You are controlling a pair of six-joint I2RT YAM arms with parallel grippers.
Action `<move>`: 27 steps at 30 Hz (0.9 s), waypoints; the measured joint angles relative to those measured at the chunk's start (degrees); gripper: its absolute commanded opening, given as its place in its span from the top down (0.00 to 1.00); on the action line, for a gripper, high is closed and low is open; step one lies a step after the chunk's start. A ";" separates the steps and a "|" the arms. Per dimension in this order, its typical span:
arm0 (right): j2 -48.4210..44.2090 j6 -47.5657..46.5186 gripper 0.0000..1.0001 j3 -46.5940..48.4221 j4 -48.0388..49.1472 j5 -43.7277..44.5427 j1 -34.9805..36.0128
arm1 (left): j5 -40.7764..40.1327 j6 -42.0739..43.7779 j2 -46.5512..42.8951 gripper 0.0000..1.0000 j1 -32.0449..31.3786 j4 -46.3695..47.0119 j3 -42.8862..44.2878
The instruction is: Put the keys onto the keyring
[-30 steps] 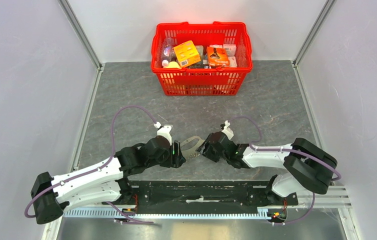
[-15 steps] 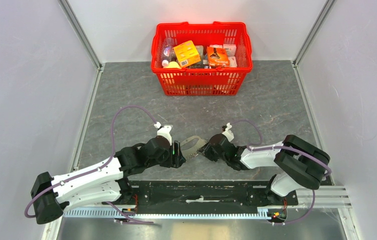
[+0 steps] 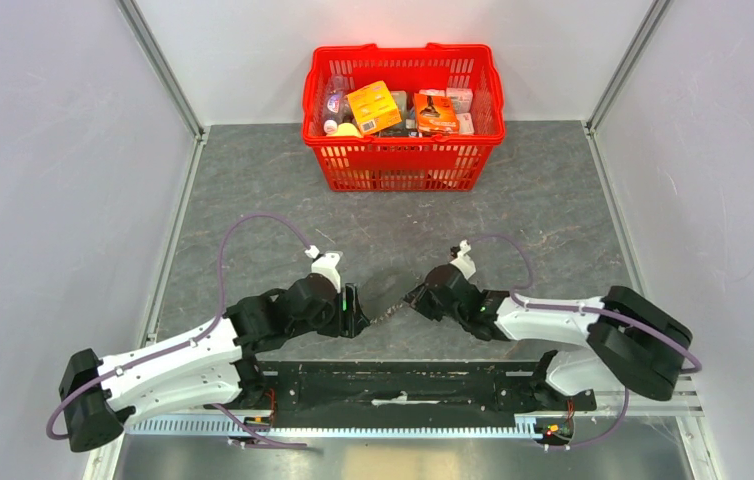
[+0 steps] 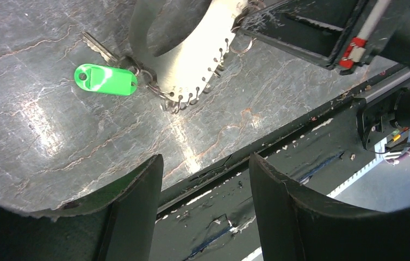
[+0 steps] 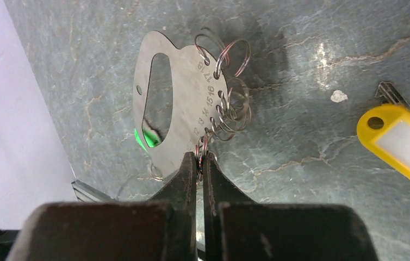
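Top view, keyring (image 3: 390, 308): It is seen as a small thin thing on the table (image 3: 253, 200), well in front of the red basket (image 3: 403, 168).
Top view, left gripper (image 3: 356, 311): It is held just left of the keyring and is pointed at it.
Top view, right gripper (image 3: 413, 299): It is held at the right side of the keyring, touching it.
Left wrist view, left fingers (image 4: 132, 206): They are spread wide and nothing is held between them. They are kept near the keyring, likely so help can be given.
Left wrist view, green key (image 4: 106, 79): It is laid at the left edge of the keyring. It seems to be hooked on, but this cannot be told for sure.
Right wrist view, right fingers (image 5: 186, 179): They are pressed tight together on one small ring (image 5: 202, 149) at the near edge of the keyring's flat metal plate. The ring is likely gripped so a key can be slid onto it.
Right wrist view, yellow key (image 5: 404, 138): It is laid flat, well to the right of the keyring and not joined to it. This key is judged to be left to do.
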 measured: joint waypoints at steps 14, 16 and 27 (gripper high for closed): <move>-15.37 -7.21 1.00 6.75 -16.26 2.27 0.00 | 1.62 -0.33 -3.10 0.34 0.00 -0.02 -0.17; -16.41 -8.41 1.00 7.76 -17.99 2.54 0.00 | 1.75 -0.63 -4.39 0.34 0.00 -0.02 -0.24; -18.58 -14.67 1.00 18.47 -28.20 1.14 0.00 | 5.40 -0.83 -12.09 0.36 0.00 2.99 -0.42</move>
